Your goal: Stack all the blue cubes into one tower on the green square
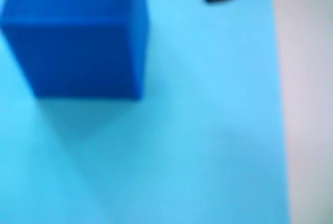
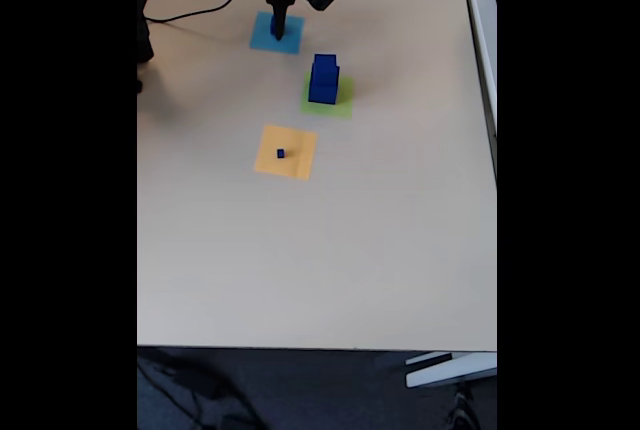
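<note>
Cubes already form a tower (image 2: 323,79) of 2 on the green square (image 2: 343,106), while the tool (image 2: 279,28), its spread not readable, hangs at another blue cube (image 1: 78,36) on the light-blue square (image 2: 264,40), likely to fetch it, and 1 tiny cube (image 2: 281,153) waits on the orange square (image 2: 298,158) of the surface (image 2: 300,250).

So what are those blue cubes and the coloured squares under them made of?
The blue cubes look like solid matte plastic or foam: even dark blue, sharp edges, no shine, though the wrist view is too blurred to settle it. The green square, light-blue square and orange-yellow square look like thin matte paper, lying flat without visible thickness.
</note>
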